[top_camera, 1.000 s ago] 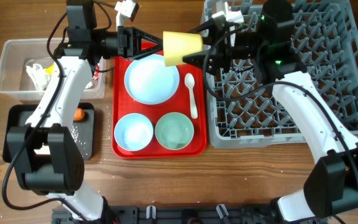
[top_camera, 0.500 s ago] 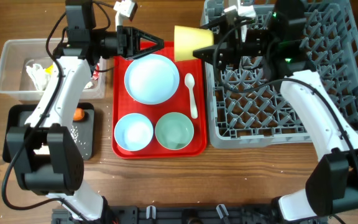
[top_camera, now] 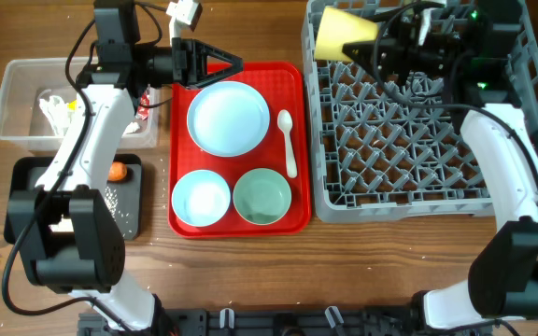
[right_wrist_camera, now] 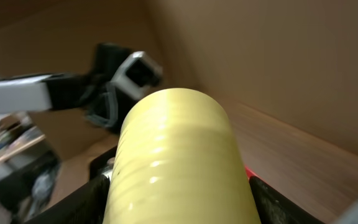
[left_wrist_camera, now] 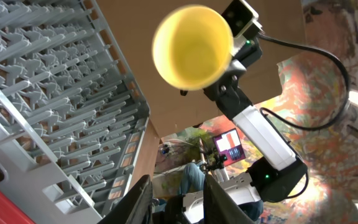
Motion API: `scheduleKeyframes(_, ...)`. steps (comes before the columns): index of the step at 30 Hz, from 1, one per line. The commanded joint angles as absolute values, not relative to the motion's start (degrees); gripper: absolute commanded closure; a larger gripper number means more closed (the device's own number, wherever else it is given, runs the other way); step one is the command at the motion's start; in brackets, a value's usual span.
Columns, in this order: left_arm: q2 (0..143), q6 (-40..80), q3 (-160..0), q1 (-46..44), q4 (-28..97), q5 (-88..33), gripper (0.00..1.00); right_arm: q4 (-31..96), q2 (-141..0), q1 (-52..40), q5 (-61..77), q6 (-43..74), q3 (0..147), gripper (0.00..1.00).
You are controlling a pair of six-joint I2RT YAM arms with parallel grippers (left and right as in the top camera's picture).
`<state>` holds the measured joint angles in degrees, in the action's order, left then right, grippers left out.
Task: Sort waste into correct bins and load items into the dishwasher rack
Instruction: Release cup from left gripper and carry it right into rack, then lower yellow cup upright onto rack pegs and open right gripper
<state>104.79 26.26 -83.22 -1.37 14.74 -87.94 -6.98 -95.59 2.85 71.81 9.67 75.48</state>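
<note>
The yellow cup (top_camera: 344, 35) lies on its side in the air over the back left corner of the grey dishwasher rack (top_camera: 409, 140), with my right gripper (top_camera: 370, 47) shut on it. In the right wrist view the cup (right_wrist_camera: 176, 162) fills the gap between the black fingers (right_wrist_camera: 79, 202). My left gripper (top_camera: 233, 65) hovers over the back edge of the red tray (top_camera: 302, 112), slightly open with nothing in it. From the left wrist I look into the cup's mouth (left_wrist_camera: 193, 46) beyond the rack (left_wrist_camera: 48, 93). The tray holds a blue plate (top_camera: 229, 117), two bowls (top_camera: 201, 198) (top_camera: 261, 197) and a white spoon (top_camera: 289, 140).
A clear tub (top_camera: 21, 84) at the left holds white tissue (top_camera: 56, 107). In front of it a black tray (top_camera: 35, 177) carries an orange carrot (top_camera: 117, 172) and rice grains (top_camera: 115, 198). A red wrapper (top_camera: 144, 107) shows at the tub's right edge.
My right gripper has carried the yellow cup to the right, from over the tray's back edge to over the rack's back left corner. The left gripper's fingers have narrowed; the arm stays put.
</note>
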Motion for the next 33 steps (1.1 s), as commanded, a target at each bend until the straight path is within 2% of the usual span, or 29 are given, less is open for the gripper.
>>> scheduleKeyframes(1, 104.9, 26.2, -83.6, -1.1, 14.8, -87.3, 0.74, -3.0, -95.5, 5.1, 58.0, 11.4, 76.4, 0.84)
scheduleKeyframes(9, 104.9, 26.2, -83.6, -1.1, 17.7, -81.0, 0.74, 8.2, -95.5, 5.7, 29.4, 4.6, 76.4, 0.89)
scheduleKeyframes(17, 104.9, 25.9, -83.6, -1.1, 21.2, -66.0, 0.71, 13.8, -95.5, 5.6, 14.8, 4.7, 76.5, 0.95)
scheduleKeyframes(19, 104.9, 25.9, -83.6, -1.1, 23.0, -59.9, 0.63, 14.8, -95.5, 5.6, 13.5, 4.7, 76.5, 0.95)
scheduleKeyframes(22, 104.9, 25.9, -83.6, -1.1, 23.4, -53.1, 0.46, 15.0, -95.5, 5.4, 11.6, 5.0, 76.5, 0.96)
scheduleKeyframes(24, 104.9, 25.9, -83.6, -1.1, 23.4, -51.5, 0.34, 15.8, -95.5, 5.4, 9.8, 4.9, 76.5, 0.95)
scheduleKeyframes(26, 104.9, 25.9, -83.6, -1.1, 23.4, -50.9, 0.27, 17.5, -95.5, 5.4, 8.5, 4.9, 76.5, 0.96)
scheduleKeyframes(28, 104.9, 25.9, -83.6, -1.1, 23.4, -50.9, 0.11, 19.3, -95.5, 5.4, 8.6, 4.9, 77.0, 0.96)
scheduleKeyframes(32, 104.9, 25.9, -83.6, -1.1, 23.4, -50.8, 0.00, 28.5, -95.5, 5.4, 8.6, 6.3, 83.8, 0.96)
scheduleKeyframes(33, 104.9, 25.9, -83.6, -1.1, 23.4, -50.9, 0.00, 31.3, -95.5, 5.2, 8.6, 6.0, 86.4, 0.96)
